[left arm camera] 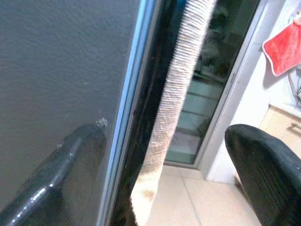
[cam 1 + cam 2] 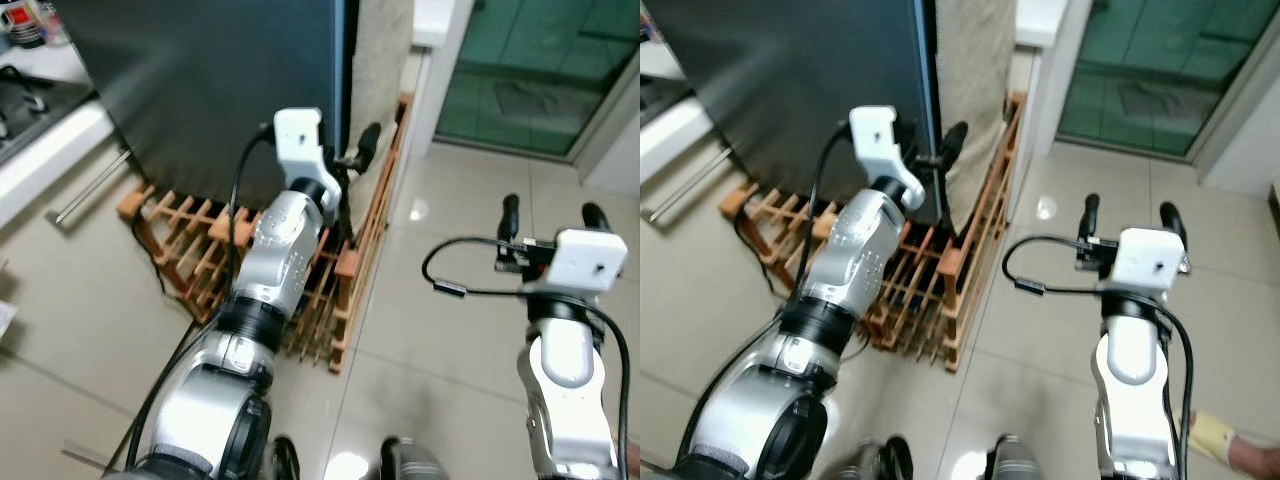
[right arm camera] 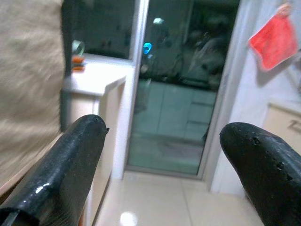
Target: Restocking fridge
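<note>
The dark grey fridge (image 2: 220, 90) stands ahead on the left with its door shut. My left gripper (image 2: 350, 155) is raised at the door's right edge, open. In the left wrist view, one finger (image 1: 61, 179) lies against the door face and the other stands out past a hanging beige woven cloth strip (image 1: 183, 80), so the door edge and the strip sit between them. My right gripper (image 2: 553, 215) is open with nothing in it, held over the tiled floor to the right of the fridge.
A wooden lattice rack (image 2: 200, 250) sits on the floor at the fridge's base. A counter with a stove (image 2: 40, 130) is at the left. A glass sliding door (image 2: 540, 70) is ahead on the right, with a red cloth (image 3: 274, 40) beside it. A person's foot (image 2: 1240, 450) shows at the lower right.
</note>
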Available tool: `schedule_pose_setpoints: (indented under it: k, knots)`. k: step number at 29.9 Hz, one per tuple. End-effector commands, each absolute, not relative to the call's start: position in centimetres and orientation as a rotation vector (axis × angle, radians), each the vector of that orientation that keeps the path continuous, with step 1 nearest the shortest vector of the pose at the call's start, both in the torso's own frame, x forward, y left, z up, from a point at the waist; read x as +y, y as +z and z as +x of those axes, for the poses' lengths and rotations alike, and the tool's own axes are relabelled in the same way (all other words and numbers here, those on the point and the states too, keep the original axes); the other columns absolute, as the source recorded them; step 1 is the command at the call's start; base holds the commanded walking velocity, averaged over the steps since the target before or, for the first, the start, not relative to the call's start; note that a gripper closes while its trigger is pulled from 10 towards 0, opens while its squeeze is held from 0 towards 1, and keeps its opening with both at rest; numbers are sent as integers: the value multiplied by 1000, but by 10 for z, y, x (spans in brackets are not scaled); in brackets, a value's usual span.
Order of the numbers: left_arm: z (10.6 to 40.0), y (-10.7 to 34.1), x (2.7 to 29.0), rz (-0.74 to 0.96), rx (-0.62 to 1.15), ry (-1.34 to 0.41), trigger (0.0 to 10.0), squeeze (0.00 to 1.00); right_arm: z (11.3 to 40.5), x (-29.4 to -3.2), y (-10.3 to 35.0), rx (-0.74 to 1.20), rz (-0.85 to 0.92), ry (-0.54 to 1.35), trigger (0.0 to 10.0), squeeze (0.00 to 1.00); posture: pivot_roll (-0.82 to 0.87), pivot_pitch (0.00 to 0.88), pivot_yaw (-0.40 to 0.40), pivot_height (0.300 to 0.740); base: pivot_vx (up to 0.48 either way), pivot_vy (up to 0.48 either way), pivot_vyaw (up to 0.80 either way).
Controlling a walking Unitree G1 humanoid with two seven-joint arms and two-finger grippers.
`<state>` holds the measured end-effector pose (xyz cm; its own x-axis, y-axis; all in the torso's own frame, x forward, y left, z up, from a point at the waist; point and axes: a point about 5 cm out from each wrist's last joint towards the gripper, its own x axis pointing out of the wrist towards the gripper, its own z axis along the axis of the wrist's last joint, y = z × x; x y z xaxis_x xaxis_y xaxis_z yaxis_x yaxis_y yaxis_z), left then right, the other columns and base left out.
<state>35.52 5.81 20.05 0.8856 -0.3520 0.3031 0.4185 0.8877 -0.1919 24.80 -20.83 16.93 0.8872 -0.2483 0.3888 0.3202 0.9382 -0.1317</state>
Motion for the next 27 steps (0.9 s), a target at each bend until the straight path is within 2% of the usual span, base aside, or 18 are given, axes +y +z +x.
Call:
schedule_pose_setpoints:
  k: [1, 4, 8, 11, 20, 27]
  knots:
    - [351, 215, 67, -214, -326, -387, 10000, 0, 244, -207, 180, -416, -196, -307, 10000, 227, -231, 106, 84, 732, 0, 0, 0]
    - [346, 213, 97, -162, -335, -277, 10000, 0, 244, -207, 188, -442, -200, -300, 10000, 224, -209, 78, 75, 732, 0, 0, 0]
    - [353, 210, 110, -144, -311, -189, 10000, 0, 254, -208, 191, -460, -206, -293, 10000, 227, -198, 50, 66, 732, 0, -315, 0]
    - [357, 209, 106, -144, -296, -171, 10000, 0, 264, -207, 193, -463, -208, -283, 10000, 224, -193, 33, 60, 732, 0, -445, 0]
    - [363, 213, 84, -149, -264, -254, 10000, 0, 276, -203, 198, -470, -209, -262, 10000, 235, -204, 19, 65, 732, 0, -424, 662]
    - [366, 217, 80, -209, -263, -320, 10000, 0, 274, -202, 190, -455, -211, -258, 10000, 227, -215, 17, 71, 732, 0, 0, 0]
